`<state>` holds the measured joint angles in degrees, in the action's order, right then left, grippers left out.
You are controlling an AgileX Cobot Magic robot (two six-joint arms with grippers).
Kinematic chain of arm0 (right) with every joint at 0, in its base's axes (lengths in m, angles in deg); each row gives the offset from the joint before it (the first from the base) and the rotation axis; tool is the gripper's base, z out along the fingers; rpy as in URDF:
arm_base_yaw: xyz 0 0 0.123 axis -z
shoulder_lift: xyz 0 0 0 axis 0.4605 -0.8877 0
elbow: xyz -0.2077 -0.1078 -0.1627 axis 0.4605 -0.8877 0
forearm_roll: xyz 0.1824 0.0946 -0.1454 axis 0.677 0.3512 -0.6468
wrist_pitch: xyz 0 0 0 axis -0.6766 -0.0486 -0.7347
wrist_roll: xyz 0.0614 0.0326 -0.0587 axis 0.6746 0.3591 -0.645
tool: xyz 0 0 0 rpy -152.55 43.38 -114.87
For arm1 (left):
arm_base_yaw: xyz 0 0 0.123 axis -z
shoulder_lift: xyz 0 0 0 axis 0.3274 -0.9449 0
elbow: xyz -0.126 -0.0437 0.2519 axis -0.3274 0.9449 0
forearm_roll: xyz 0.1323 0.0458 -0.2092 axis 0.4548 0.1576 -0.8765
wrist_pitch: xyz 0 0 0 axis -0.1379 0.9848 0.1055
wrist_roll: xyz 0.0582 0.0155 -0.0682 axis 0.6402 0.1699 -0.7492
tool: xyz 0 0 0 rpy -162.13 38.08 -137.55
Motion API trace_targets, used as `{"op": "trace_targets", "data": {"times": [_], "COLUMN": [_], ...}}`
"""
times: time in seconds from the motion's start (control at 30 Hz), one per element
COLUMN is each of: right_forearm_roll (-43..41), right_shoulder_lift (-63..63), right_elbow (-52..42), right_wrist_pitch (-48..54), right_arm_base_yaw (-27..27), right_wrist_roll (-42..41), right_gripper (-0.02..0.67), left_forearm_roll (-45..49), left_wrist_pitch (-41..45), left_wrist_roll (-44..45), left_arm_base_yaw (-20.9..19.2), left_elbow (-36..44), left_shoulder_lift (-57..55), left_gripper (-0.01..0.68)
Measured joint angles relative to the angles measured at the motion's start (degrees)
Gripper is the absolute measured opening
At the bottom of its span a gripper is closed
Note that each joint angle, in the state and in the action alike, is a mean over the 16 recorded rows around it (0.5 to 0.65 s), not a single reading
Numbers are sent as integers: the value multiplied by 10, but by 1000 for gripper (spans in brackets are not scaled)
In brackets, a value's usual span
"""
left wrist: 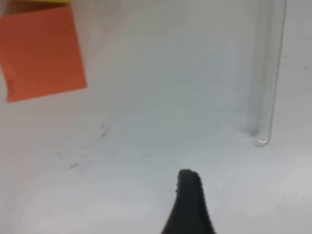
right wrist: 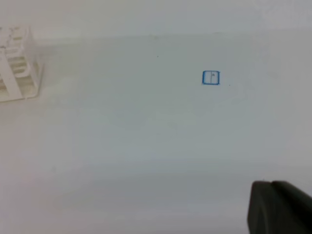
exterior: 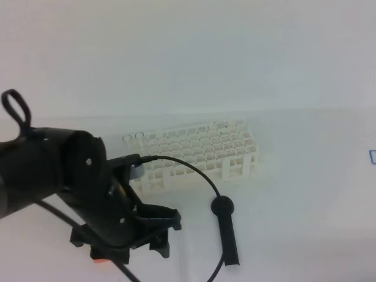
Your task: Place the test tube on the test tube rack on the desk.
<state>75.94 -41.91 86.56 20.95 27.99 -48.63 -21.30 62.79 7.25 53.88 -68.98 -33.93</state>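
The test tube (left wrist: 267,73) shows in the left wrist view as a clear glass tube on the white desk (left wrist: 146,122), its rounded end nearest the camera. One black fingertip (left wrist: 189,187) of my left gripper sits left of that end and does not touch it. In the high view my left gripper (exterior: 169,234) hangs low in front of the white test tube rack (exterior: 197,151), its jaws apart and empty. Little of my right gripper (right wrist: 273,197) shows, just a dark tip over bare desk, far right of the rack (right wrist: 14,66).
A black cylinder with a round head (exterior: 226,229) lies right of my left gripper, with a black cable arching over to it. An orange block (left wrist: 43,51) sits close on the left. A small blue square mark (right wrist: 210,77) is on the desk at right.
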Motion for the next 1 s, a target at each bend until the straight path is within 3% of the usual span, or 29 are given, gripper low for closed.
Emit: {"op": "trace_targets", "data": {"times": [0.13,0.47,1.0], "right_forearm_roll": [0,0,0], "right_shoulder_lift": [0,0,0], "right_elbow": [0,0,0], "right_wrist_pitch": [0,0,0], "right_arm_base_yaw": [0,0,0], "right_wrist_roll": [0,0,0], "right_gripper": [-1,-1,-1], "left_forearm_roll": [27,64,75], "left_wrist_pitch": [14,42,12], "left_wrist_roll": [-35,-85,-115], "left_arm_base_yaw": [18,53,71], "left_elbow": [-40,-114,-126], "left_shoulder_lift": [-48,-138,-197], "left_gripper": [498,494,491]}}
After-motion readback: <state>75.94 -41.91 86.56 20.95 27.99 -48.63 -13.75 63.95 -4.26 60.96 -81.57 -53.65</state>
